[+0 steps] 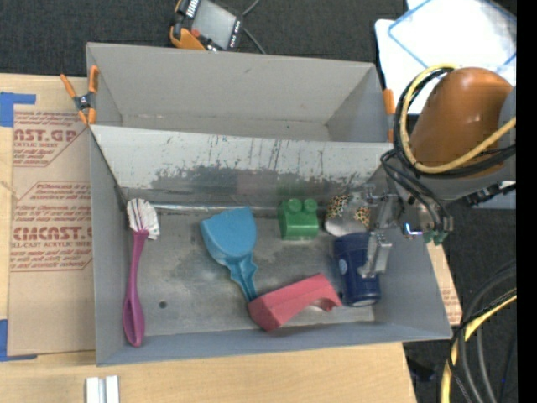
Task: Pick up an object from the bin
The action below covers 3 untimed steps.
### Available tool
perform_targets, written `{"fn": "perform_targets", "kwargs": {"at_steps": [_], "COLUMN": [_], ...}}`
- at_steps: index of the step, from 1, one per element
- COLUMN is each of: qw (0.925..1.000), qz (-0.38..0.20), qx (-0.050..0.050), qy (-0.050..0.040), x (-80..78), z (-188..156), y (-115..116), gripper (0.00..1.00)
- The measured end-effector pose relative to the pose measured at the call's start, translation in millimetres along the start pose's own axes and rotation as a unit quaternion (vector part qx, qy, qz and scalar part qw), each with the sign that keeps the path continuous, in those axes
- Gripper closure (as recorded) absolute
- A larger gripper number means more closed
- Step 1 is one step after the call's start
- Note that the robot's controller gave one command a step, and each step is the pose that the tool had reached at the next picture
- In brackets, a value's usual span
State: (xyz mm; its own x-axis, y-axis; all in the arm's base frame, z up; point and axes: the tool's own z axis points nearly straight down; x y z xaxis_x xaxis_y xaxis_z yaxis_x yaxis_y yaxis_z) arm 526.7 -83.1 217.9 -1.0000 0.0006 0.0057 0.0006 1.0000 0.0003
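My gripper (375, 254) hangs at the bin's right side, right over a dark blue cup-like thing (352, 282) that lies near the front right corner. Whether it touches that thing cannot be told. Just behind the gripper lies a small leopard-spotted thing (344, 211), partly hidden by the wrist. A green toy block (299, 218) stands to its left by the back wall. A pink wedge-shaped thing (289, 301) lies against the blue one's left side, near the front wall.
A light blue scoop-like brush (232, 243) lies in the middle with its handle towards the pink wedge. A pink long-handled brush (136, 271) with white bristles lies along the left wall. The arm with its orange dome reaches in over the right rim.
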Motion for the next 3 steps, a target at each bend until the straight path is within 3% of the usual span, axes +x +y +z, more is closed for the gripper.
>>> {"fn": "perform_targets", "kwargs": {"at_steps": [1,2,3], "qw": [1.0000,0.9955,0.9918], "qz": [-0.001,-0.095,-0.127], "qx": [0.000,0.001,0.002], "qy": [-0.0039,-0.0049,-0.0073], "x": [-1.7,14.1,38.5], "z": [-3.8,104.5,67.7], "y": [0.3,51.8,80.2], "gripper": [0.00,0.00,0.00]}}
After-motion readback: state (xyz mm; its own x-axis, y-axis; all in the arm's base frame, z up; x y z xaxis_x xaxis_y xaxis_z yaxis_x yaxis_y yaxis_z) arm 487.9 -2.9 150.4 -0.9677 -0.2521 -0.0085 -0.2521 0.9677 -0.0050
